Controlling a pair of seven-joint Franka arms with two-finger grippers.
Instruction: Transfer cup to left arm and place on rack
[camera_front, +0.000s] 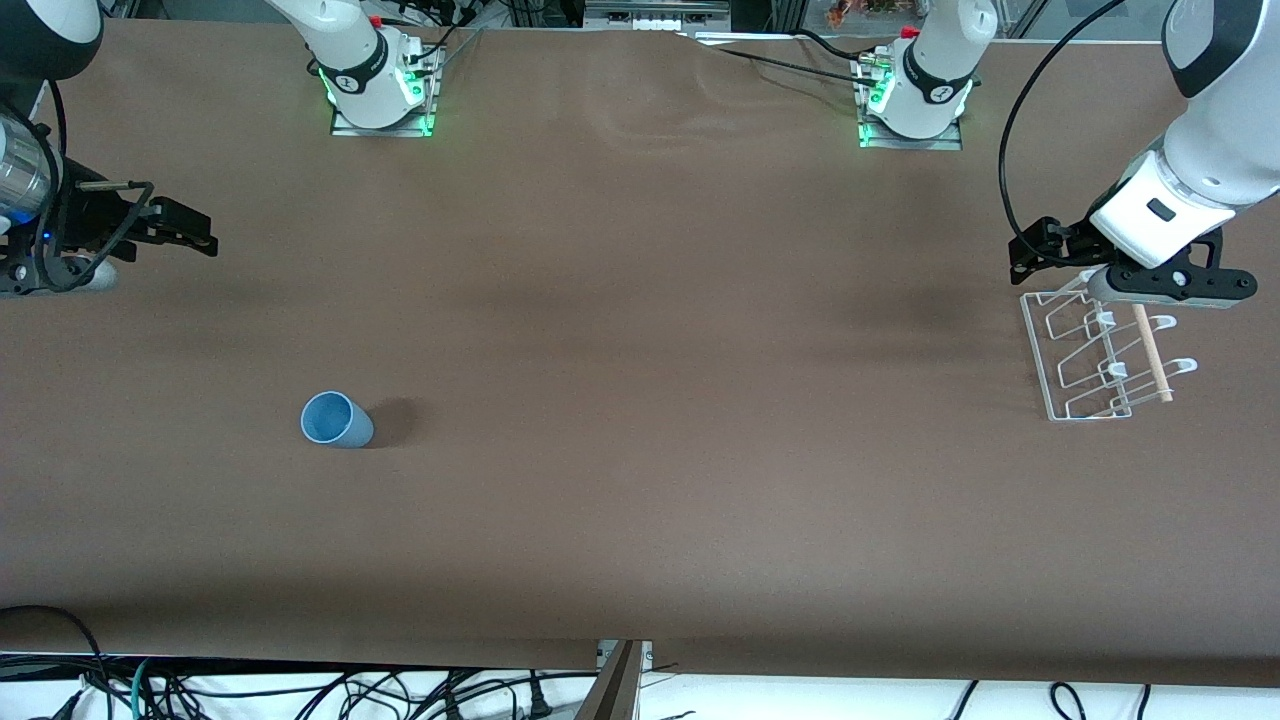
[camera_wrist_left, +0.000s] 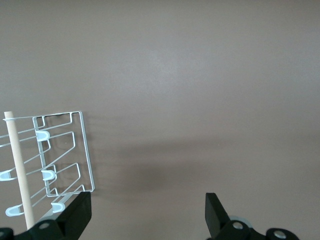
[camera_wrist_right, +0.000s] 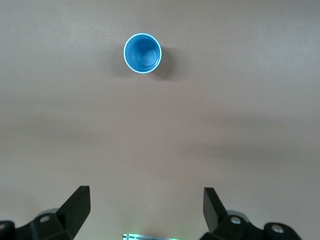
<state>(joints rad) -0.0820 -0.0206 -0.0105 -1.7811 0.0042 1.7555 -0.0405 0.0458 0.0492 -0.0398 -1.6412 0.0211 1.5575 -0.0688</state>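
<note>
The light-blue cup (camera_front: 337, 420) stands upright on the brown table toward the right arm's end; it also shows in the right wrist view (camera_wrist_right: 143, 53). My right gripper (camera_front: 185, 228) (camera_wrist_right: 146, 210) is black with light-grey and silver parts, open and empty, up in the air well apart from the cup. The white wire rack (camera_front: 1105, 355) with its wooden dowel (camera_front: 1152, 352) lies at the left arm's end and shows in the left wrist view (camera_wrist_left: 55, 160). My left gripper (camera_front: 1175, 285) (camera_wrist_left: 147, 215) is open and empty, over the rack's edge farthest from the front camera.
The two arm bases (camera_front: 380, 90) (camera_front: 912, 100) with green lights stand along the table's edge farthest from the front camera. Cables (camera_front: 300, 695) hang below the nearest edge. Bare brown table (camera_front: 680, 380) lies between cup and rack.
</note>
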